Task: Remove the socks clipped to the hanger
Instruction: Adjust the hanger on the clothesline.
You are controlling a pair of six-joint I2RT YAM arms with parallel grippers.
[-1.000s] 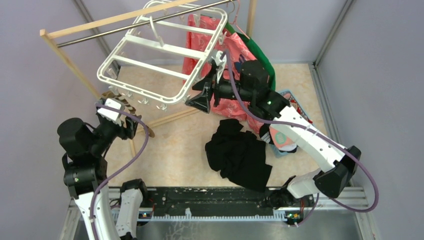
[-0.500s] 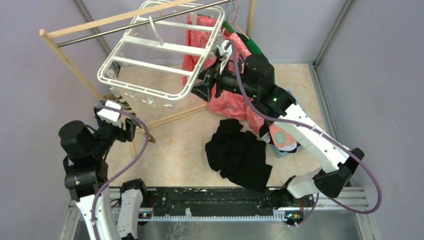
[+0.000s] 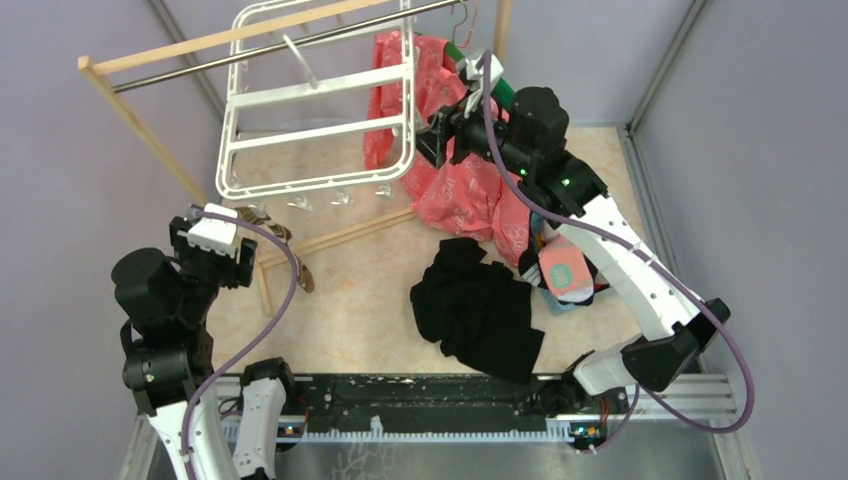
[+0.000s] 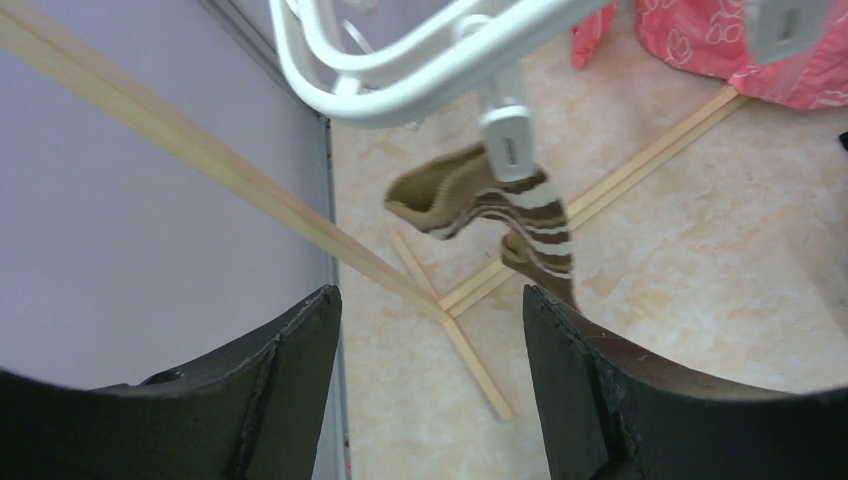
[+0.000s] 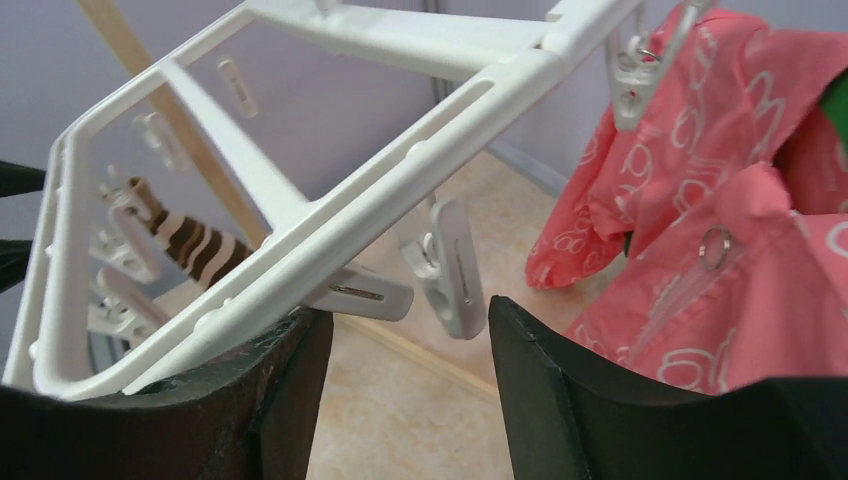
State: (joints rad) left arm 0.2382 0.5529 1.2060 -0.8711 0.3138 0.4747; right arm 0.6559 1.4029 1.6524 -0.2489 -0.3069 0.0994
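Dangling from corner clip (image 4: 508, 150) of rack (image 4: 400, 95), striped sock (image 4: 480, 200) hangs long way down, just ahead of left claw (image 4: 430, 300) — spread, empty, nearer arm; right claw (image 5: 405, 320), spread too, beside rack's opposite edge.

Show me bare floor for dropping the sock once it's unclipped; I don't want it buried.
Free: the marbled floor between the wooden base bar, the hanging striped sock and the black cloth heap. Also the far right corner past the right arm. Crowded: the pink shirt and heap bunch under that arm.
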